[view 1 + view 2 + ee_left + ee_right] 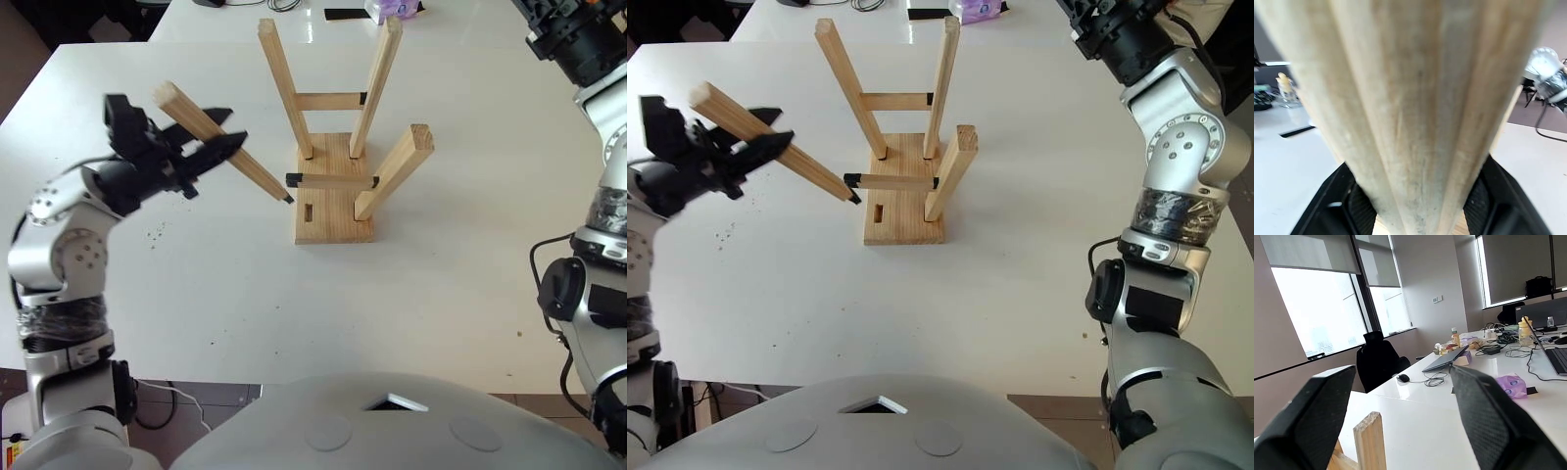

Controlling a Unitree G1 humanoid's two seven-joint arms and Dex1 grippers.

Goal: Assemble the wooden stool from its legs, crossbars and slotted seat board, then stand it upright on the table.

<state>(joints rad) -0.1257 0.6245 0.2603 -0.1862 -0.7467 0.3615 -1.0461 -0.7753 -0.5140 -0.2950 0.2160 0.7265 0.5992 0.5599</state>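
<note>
Fitting the last leg (257, 168), we clamp it in the left gripper (223, 132); the right gripper (1400, 401) gapes empty. Next its tip must enter the board (338, 223) at the slot (308, 211), seemingly just beside it.

The right gripper (1400, 374) has its two black fingers (1308, 421) spread wide, with nothing clasped between them. The cut end of a wooden stool leg (1369, 438) stands in the gap, just beside one finger and well apart from the other. Beyond the fingertips lies a white table (1415, 431). Past the gap between the fingers, a computer mouse (1403, 378) and an open laptop (1444, 360) rest on it, and a black office chair (1378, 364) stands behind them. A purple packet (1508, 384) lies just beside the far finger. Windows with half-lowered blinds (1312, 254) line the wall.
</note>
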